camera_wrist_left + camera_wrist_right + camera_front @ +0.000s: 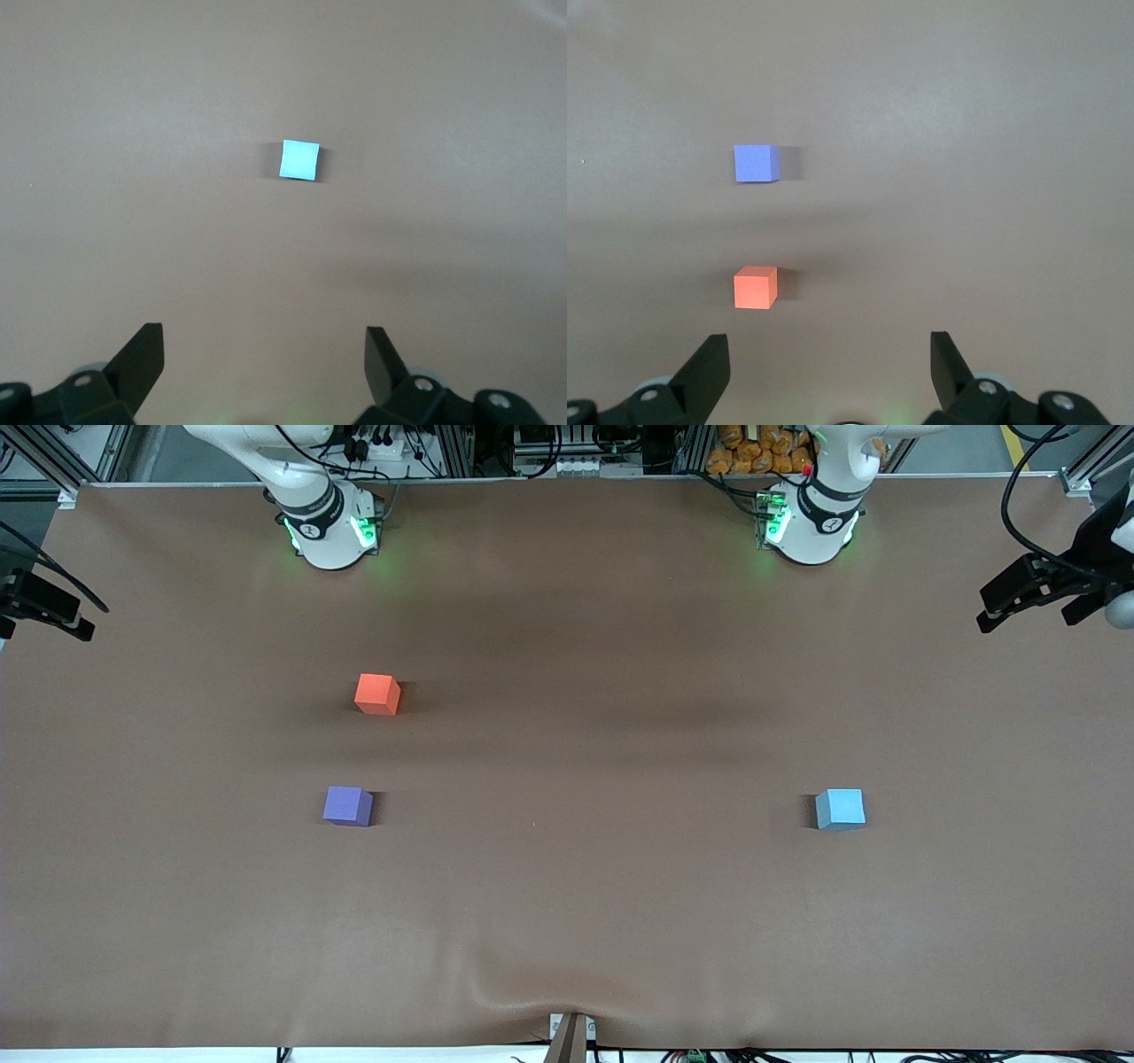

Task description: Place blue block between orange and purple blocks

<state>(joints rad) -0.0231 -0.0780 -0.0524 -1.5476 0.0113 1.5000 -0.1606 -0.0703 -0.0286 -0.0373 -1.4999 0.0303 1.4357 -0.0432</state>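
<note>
The blue block (840,809) sits alone on the brown table toward the left arm's end; in the left wrist view the blue block (299,160) lies well below my left gripper (264,341), which hangs open and empty high over the table. The orange block (377,693) and the purple block (347,806) stand toward the right arm's end, the purple one nearer the front camera, with a gap between them. My right gripper (828,345) is open and empty high above the orange block (755,288) and the purple block (756,163). Both hands show in the front view.
The brown table cover (567,921) has a wrinkle at its front edge by a small bracket (570,1036). My black grippers hang at the table's two ends (1036,593) (40,607). The arm bases (332,527) (811,522) stand along the back edge.
</note>
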